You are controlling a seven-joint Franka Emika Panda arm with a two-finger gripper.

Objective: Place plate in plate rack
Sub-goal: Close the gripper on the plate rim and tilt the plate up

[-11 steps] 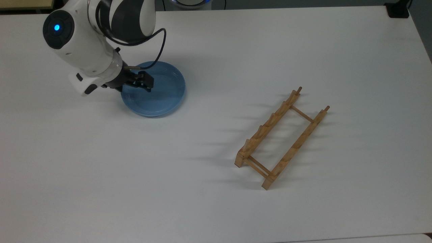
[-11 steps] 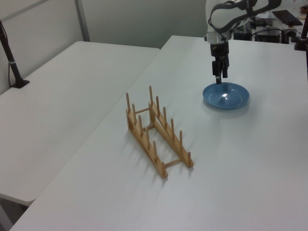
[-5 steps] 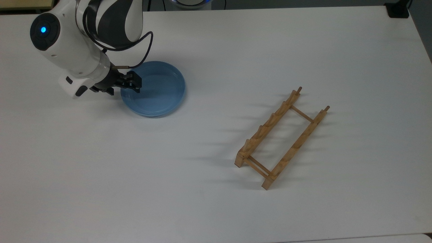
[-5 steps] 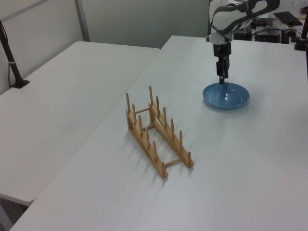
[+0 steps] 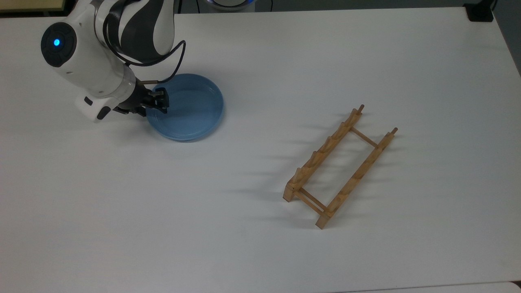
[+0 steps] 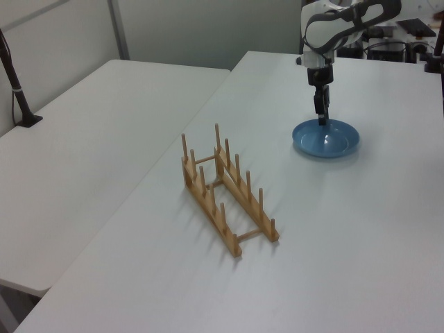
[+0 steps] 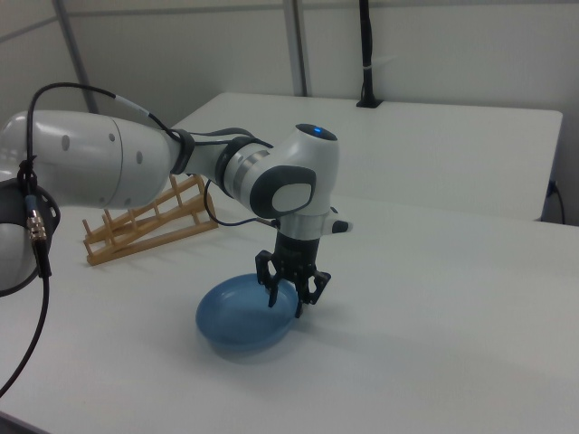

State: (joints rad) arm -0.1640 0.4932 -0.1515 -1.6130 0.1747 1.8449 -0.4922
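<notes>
White table (image 5: 260,252), broad and matt, with a second white table (image 6: 104,132) alongside on the left view's left. One plate (image 5: 191,112), light blue and glossy, flat on the table toward the top view's upper left. One plate rack (image 5: 340,165), light-brown wood, two parallel rails with upright pegs, well apart from the plate toward the top view's right and holding no plate. One white arm (image 7: 136,163) with one gripper (image 7: 294,298), pointing down at the plate's rim on the top view's left side. Fingers (image 7: 271,291) spread apart, one inside the rim and one outside, straddling it but not closed on it; nothing held. Compared with a second ago: gripper off the plate's middle and out to its edge, lower, closer to the rim. Plate and rack unmoved.
</notes>
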